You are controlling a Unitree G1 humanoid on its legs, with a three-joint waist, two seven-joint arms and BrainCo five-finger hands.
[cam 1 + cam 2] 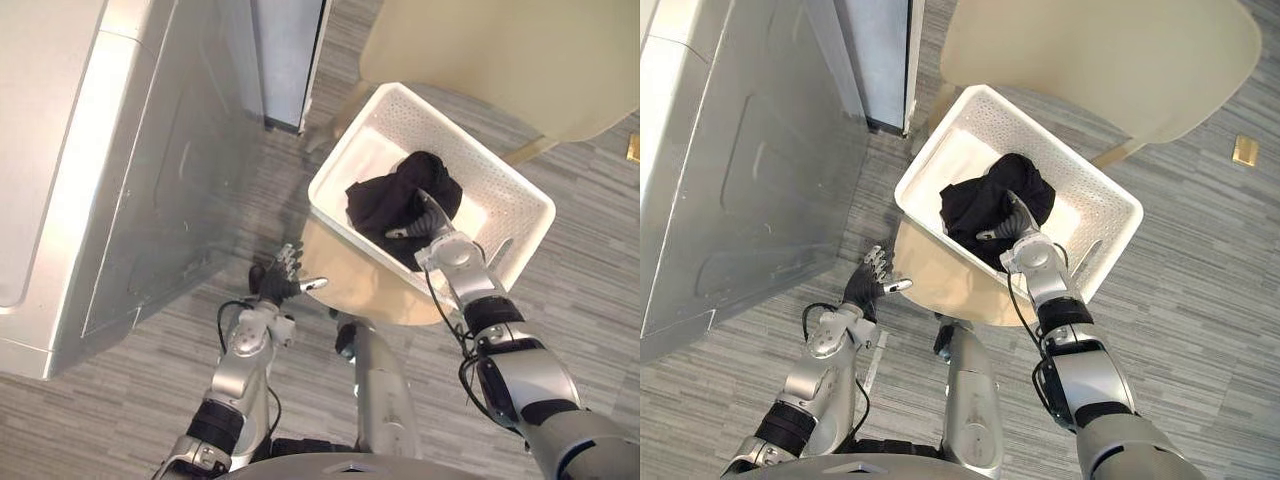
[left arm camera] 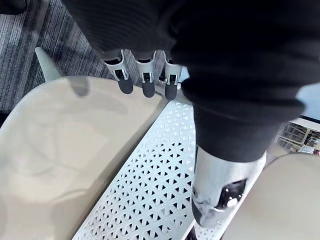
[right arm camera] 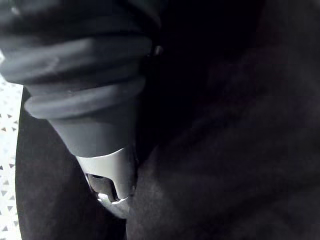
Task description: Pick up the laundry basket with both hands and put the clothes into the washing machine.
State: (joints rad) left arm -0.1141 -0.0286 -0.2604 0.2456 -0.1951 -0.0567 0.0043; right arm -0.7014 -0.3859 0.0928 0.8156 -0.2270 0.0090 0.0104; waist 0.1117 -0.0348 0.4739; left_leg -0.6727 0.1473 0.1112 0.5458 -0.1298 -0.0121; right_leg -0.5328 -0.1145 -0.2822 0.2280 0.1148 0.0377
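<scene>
White basket (image 1: 505,190) holds black clothes (image 1: 385,200); right hand (image 1: 432,213) fingers buried there, grip unclear; left hand (image 1: 277,280) fingers straight, empty, nearby.

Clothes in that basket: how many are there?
1: a black garment bunched in the white laundry basket, the right hand dug into it; more may be hidden underneath.

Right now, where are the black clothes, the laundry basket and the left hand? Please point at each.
black clothes (image 1: 385,200), left eye view, on the middle of the bundle.
laundry basket (image 1: 490,175), left eye view, on its perforated far wall.
left hand (image 1: 272,283), left eye view, on its dark cover.
</scene>
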